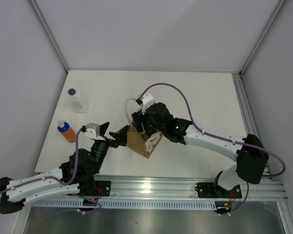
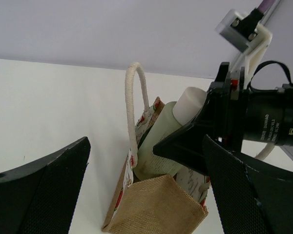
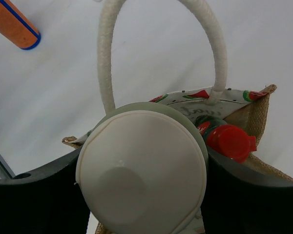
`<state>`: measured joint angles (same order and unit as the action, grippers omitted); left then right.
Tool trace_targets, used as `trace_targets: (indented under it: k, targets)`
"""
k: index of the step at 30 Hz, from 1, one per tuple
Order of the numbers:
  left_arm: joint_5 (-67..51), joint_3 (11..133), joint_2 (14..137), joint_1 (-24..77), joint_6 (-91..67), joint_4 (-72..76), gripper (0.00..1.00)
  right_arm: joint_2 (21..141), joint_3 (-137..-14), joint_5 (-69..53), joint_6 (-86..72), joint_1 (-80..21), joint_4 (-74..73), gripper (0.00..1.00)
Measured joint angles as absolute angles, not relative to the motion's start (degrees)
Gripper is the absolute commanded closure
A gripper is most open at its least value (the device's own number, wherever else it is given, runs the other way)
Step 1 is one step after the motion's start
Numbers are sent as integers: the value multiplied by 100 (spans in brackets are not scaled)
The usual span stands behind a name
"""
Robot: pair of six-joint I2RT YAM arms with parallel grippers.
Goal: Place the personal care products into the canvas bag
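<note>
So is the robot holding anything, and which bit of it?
Yes. The right end effector grips the olive-green bottle by its sides, just below the cream cap, at the canvas bag's mouth. The left end effector is open, holding nothing.

The canvas bag [image 2: 156,204] is coarse, rough-woven brown cloth with twisted cream rope handles [image 2: 132,112]. Inside the bag, the olive-green bottle [image 2: 156,141] looks matt plastic, its cream cap [image 3: 141,170] smooth; the red cap [image 3: 229,141] beside it shines glossy.
</note>
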<state>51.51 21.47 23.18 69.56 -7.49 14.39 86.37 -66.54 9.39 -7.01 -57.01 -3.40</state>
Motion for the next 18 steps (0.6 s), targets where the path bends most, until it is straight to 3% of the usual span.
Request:
trace_targets:
  k: [18]
  targets:
    - [5238, 2132, 2320, 6938, -749, 1531, 1, 8932, -5922, 1879, -670, -6060, 506, 76]
